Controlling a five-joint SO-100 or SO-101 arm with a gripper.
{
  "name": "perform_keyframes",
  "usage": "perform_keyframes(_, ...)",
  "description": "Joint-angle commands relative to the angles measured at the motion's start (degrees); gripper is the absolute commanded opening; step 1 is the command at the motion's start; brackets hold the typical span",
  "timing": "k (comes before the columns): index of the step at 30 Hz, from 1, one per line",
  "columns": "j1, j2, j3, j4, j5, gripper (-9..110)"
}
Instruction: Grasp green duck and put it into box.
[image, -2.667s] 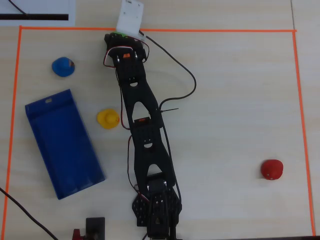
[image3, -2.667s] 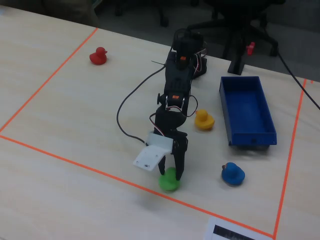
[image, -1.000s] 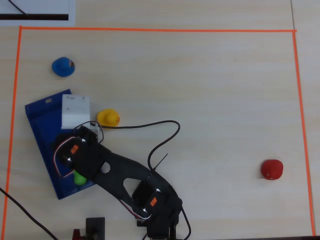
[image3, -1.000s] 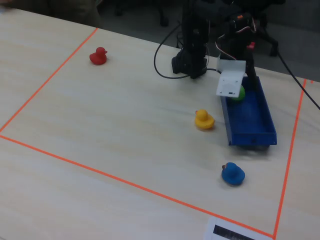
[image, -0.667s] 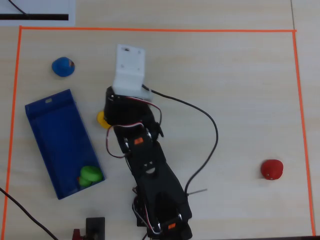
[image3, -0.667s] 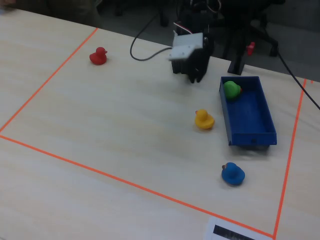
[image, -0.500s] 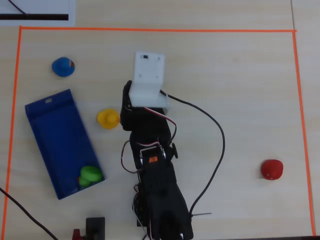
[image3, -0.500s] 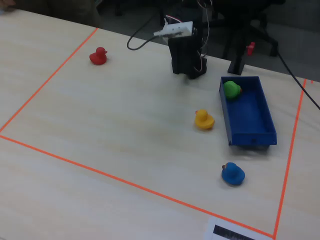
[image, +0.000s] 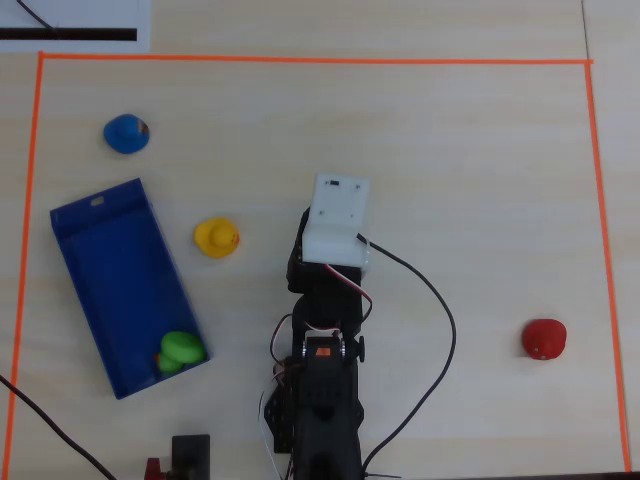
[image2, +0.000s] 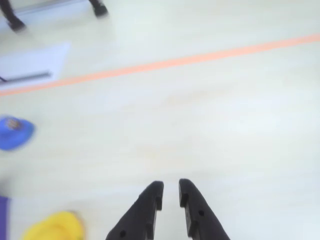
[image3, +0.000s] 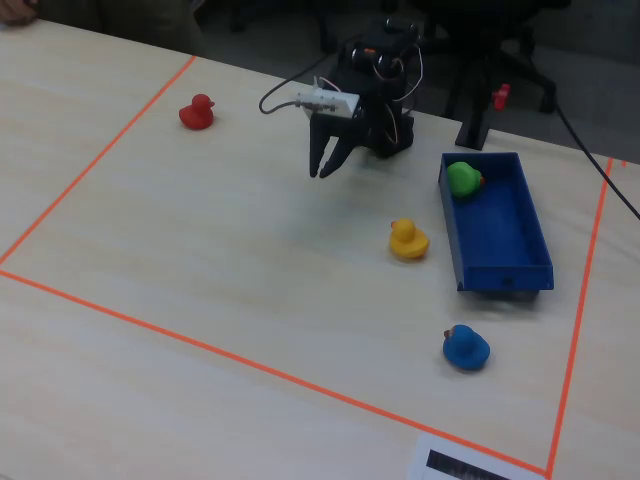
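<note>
A green rubber duck sits inside the dark blue tray, at its end nearest the arm's base. The empty gripper hovers over bare table, fingers slightly parted. The duck looks light, probably soft and squeezable; its rounded body offers the best hold.

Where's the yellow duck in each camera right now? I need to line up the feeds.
Overhead view: yellow duck sits left of centre, just right of the box.
Wrist view: it shows at the bottom left edge, partly cut off, left of the tool.
Fixed view: it sits right of centre, just left of the box.
Shared landmark: the blue duck, visible in all three.
</note>
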Motion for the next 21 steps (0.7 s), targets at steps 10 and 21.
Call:
perform_keyframes(10, -3.43, 0.97, 2.2, 39.99, 1.67, 0)
perform_keyframes(21, 0.26, 0.88, 2.2, 43.15, 1.41, 1)
